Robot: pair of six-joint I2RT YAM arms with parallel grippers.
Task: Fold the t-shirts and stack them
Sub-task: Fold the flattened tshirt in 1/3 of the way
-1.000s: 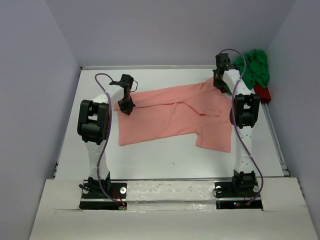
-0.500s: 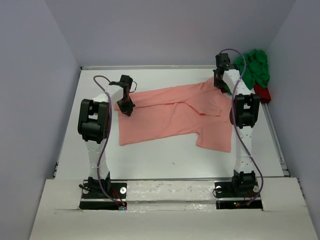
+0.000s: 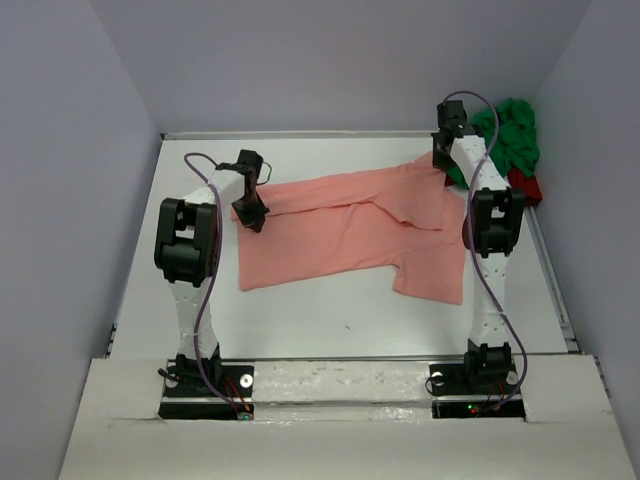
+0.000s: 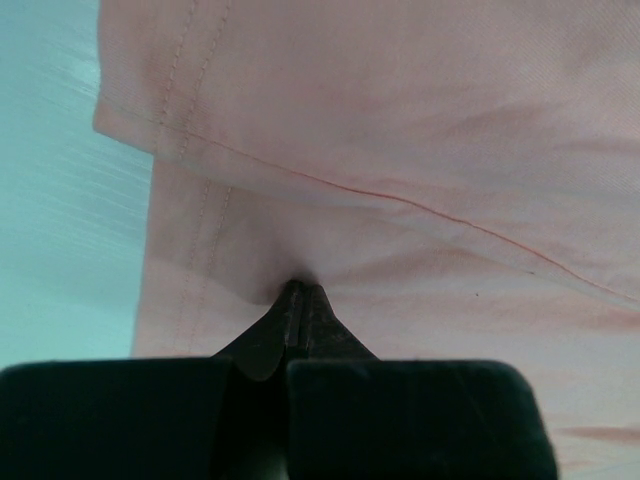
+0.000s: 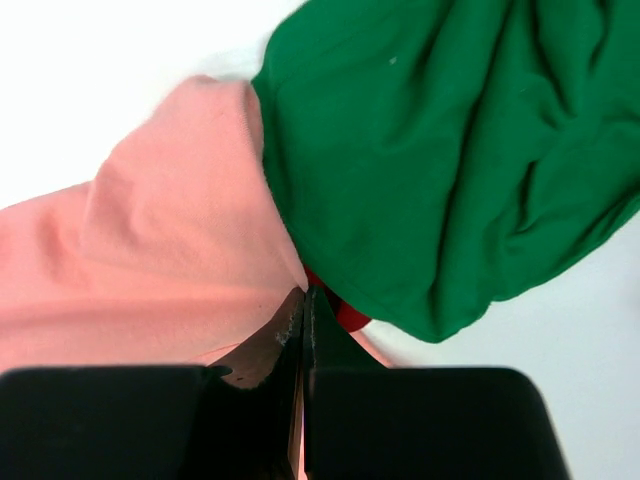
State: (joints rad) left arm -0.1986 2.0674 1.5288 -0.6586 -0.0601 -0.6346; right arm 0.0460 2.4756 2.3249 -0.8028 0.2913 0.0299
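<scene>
Top view: salmon pink short-sleeved cloth t-shirt (image 3: 340,240) lies spread on the white surface (image 3: 300,320) between the two arms, one sleeve pointing toward the near right. Bright green crumpled cloth t-shirt (image 3: 512,135) sits bunched at the far right corner, on top of a small red object (image 3: 526,188) whose nature I cannot make out.

Left tool (image 3: 250,215): jaws pressed together at the shirt's left end, a small pucker of pink cloth gathered at the tips; the left wrist view shows a hemmed layer lying over a second layer just beyond. Right tool (image 3: 441,160): jaws likewise closed, tips at the pink cloth's far right end, just beside the green heap. The pinch looks to be on pink, not green.

Judgement: first lengthwise fold of the pink shirt is in hand, right tips at the far right end, left tips on the lower layer. Green shirt not yet handled, no stack begun.

Next move calls for: the right arm to let go while the left stays still. Watch that the right tool does not drag the green cloth along
</scene>
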